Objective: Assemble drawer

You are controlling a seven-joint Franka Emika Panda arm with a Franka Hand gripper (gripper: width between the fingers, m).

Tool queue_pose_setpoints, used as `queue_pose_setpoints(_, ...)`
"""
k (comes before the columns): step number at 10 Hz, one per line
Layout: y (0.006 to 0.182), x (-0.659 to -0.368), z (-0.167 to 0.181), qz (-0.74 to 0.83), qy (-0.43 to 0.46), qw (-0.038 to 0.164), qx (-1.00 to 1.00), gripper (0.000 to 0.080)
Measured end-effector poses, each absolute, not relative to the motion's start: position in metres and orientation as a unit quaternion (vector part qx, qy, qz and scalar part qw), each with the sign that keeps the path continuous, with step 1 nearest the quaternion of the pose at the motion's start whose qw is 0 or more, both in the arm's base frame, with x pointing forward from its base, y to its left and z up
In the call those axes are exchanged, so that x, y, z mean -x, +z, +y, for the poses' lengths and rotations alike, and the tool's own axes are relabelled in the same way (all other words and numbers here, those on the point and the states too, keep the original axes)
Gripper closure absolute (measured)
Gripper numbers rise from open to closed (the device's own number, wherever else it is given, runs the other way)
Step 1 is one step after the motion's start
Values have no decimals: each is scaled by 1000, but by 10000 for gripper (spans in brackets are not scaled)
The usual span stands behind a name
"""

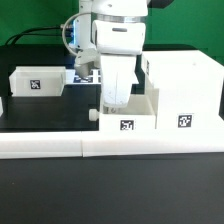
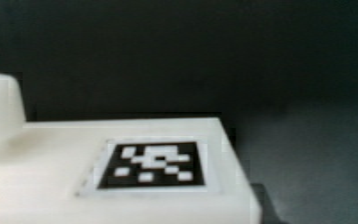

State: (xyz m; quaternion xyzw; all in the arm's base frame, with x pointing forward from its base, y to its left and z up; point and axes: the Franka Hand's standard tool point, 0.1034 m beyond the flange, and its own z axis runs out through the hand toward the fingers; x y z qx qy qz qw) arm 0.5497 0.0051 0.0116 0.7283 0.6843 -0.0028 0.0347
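Early days, I reckon. The front tray (image 1: 128,118) sits by the table's front edge, butted against the casing (image 1: 182,92), not inside it. The second tray (image 1: 38,82) waits toward the back edge, on the exterior view's left. The gripper (image 1: 113,102) hangs low over the front tray, and I can't tell whether its jaws are open or closed.

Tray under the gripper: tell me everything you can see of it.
The tray is white plastic, open-topped, upright on the black table. A square tag marks its front face; a small knob sticks out toward the exterior view's left. It stands close beside the casing. The gripper reaches down at it; contact unclear.
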Motion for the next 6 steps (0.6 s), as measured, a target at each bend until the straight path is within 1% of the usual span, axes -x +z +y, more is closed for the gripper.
queue_pose_setpoints(3,12,-550,4,683,0,36,-730,757)
queue_pose_setpoints(4,11,-551,5,682,12,45,-730,757)
queue_pose_setpoints(6,11,-551,4,681,12,45,-730,757)
